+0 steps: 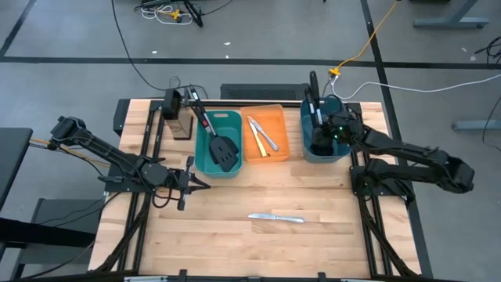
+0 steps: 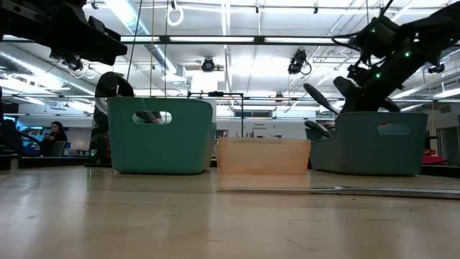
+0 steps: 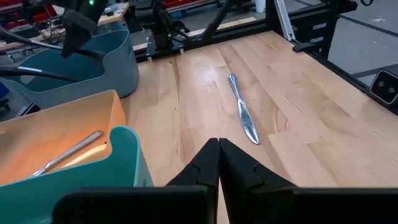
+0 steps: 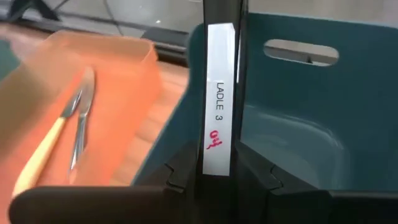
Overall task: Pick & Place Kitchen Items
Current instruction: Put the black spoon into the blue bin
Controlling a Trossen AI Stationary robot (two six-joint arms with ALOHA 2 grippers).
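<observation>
- From above: my right fingers [image 1: 319, 125] sit over the teal rectangular plastic bin on the right [image 1: 342, 154], clamped on a black ladle handle [image 1: 314, 88]. My left fingers [image 1: 200, 182] rest pressed together, holding nothing, above the wooden bench [image 1: 313, 243], near the left teal plastic bin [image 1: 200, 164] that holds two black slotted spatulas [image 1: 221, 149]. The orange plastic bin [image 1: 275, 113] between them holds a silver knife [image 1: 266, 135] and a knife with a yellowish handle [image 1: 255, 138]. One silver table knife [image 1: 275, 218] lies alone on the bench.
- Low down: all three bins stand in a row.
- Left wrist: my fingertips [image 3: 219, 163] touch each other; the lone knife lies ahead.
- Right wrist: my fingers grip the ladle handle by its white label [image 4: 217, 124], reading "LADLE 3", over the teal bin.
</observation>
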